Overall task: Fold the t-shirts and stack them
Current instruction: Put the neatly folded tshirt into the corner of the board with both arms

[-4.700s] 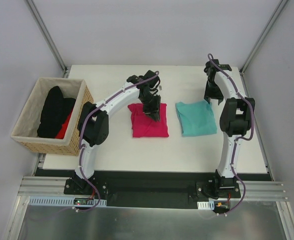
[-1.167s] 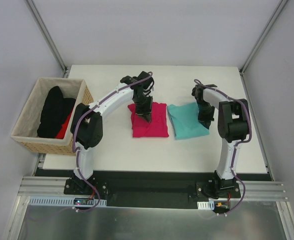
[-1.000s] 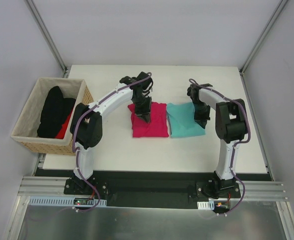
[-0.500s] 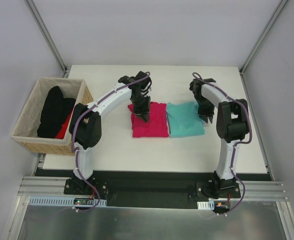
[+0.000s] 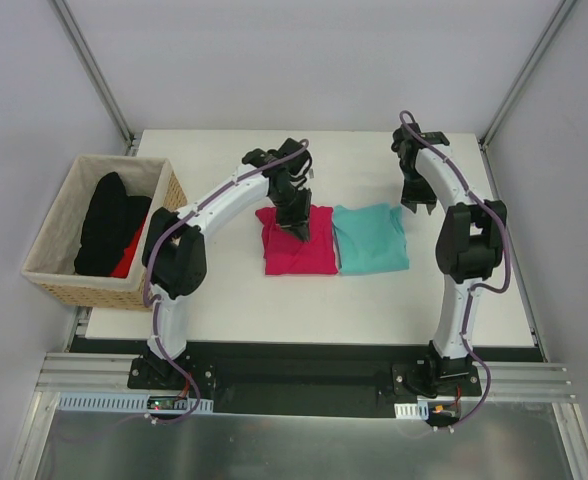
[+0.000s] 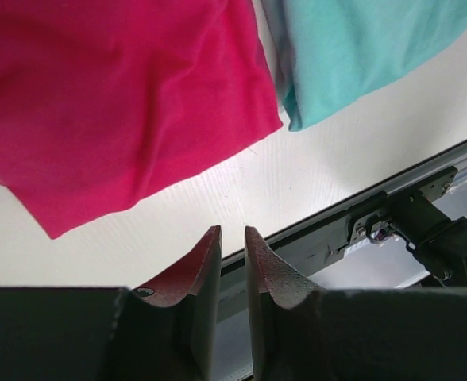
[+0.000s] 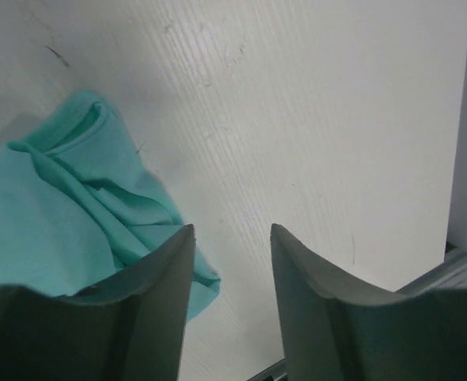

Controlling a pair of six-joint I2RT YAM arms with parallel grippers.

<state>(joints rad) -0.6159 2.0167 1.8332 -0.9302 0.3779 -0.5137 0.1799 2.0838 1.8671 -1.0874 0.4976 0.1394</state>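
Teal t-shirt (image 5: 370,238) now abuts pink t-shirt (image 5: 296,248) (right hand (image 5: 417,201) opened, withdrawn).

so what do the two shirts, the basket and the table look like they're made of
Pink t-shirt and teal t-shirt: soft matte knit cloth, probably cotton jersey; they fold and wrinkle limply. Basket: woven wicker with a pale cloth lining, by its tan weave. Table: white matte board, faintly grained, perhaps painted wood or laminate.
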